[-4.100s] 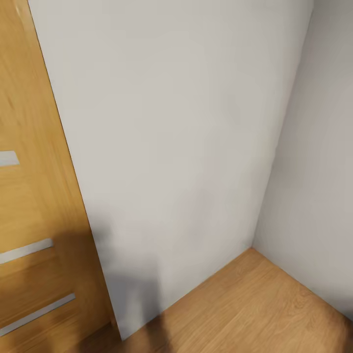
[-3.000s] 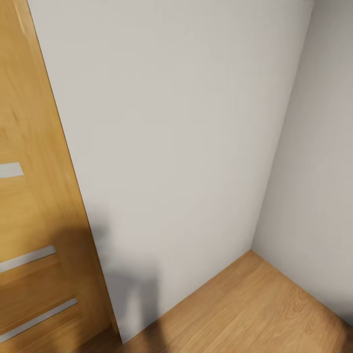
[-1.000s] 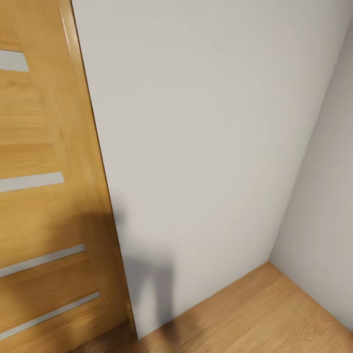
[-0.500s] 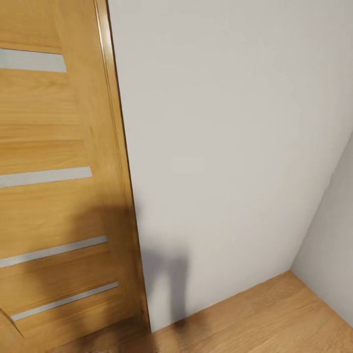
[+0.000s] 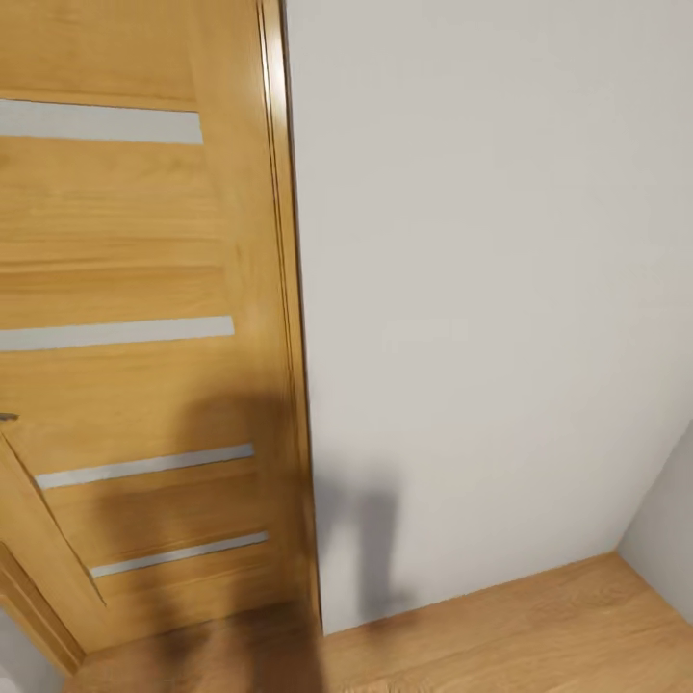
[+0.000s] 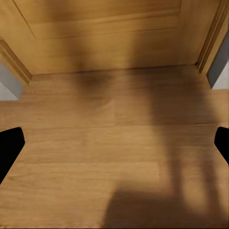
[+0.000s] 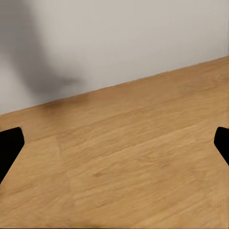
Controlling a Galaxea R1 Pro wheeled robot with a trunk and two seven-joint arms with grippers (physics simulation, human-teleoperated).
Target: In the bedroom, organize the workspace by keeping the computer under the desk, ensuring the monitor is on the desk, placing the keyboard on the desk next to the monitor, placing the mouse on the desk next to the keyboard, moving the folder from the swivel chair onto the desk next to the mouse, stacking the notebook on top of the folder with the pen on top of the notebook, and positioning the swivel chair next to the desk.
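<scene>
**We are facing a door and a wall, not the desk**

We are on our way. We cannot see the desk, the swivel chair, the folder or any of the other work things, so we cannot say where they are from here.

In front of us is a wooden door (image 5: 135, 289) with thin grey strips across it. Just beside it is a plain white wall (image 5: 481, 289). A second wall meets it in the corner on the right. Below is a wooden floor (image 5: 500, 635). A dark shadow (image 5: 375, 549) falls on the door and the wall; we think it is ours.

Our left gripper (image 6: 114, 145) points down at the floor near the bottom of the door. Its two black fingers (image 6: 9, 148) sit at the far edges of the left wrist view, spread wide, with nothing between them. Our right gripper (image 7: 114, 145) points at the floor by the white wall. Its fingers (image 7: 9, 145) are wide apart too, and it holds nothing.

We think the job now is to find the bedroom. To do it well, we should turn slowly and keep our arms tucked in. The door frame (image 5: 284, 289) and the wall are close, so we could bump them. The corner on the right is a dead end. We cannot tell if the door will let us through.
</scene>
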